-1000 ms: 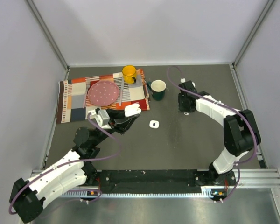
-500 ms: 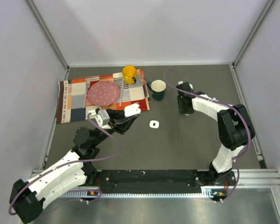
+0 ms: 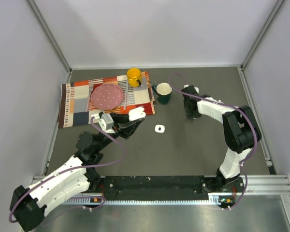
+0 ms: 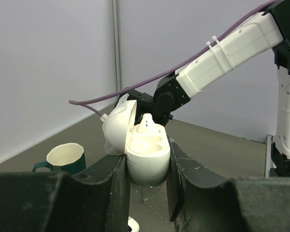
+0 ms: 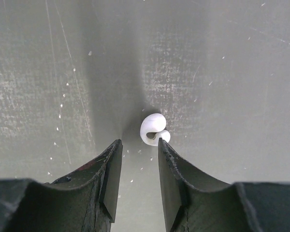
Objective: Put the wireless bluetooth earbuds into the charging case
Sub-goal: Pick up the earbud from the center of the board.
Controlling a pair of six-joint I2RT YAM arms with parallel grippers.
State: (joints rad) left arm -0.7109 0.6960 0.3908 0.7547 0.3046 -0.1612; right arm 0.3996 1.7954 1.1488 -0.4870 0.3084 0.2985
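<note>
Case (image 4: 146, 147), small white oval plastic, lid open, clamped in left gripper (image 4: 145, 169) left of centre. Right gripper (image 5: 139, 150) narrowly parted, empty; glossy white earbud (image 5: 153, 129) on grey table (image 5: 232, 72) just beyond fingertips.

The left arm (image 3: 63, 178) stretches forward and inward from its base. The left gripper (image 4: 146, 166) is raised off the table, its fingers clamped on the charging case (image 4: 147, 151). The right arm (image 3: 212, 107) folds inward at the elbow, and the right gripper (image 5: 137, 150) points down at an angle, its jaws narrowly parted and holding nothing.
</note>
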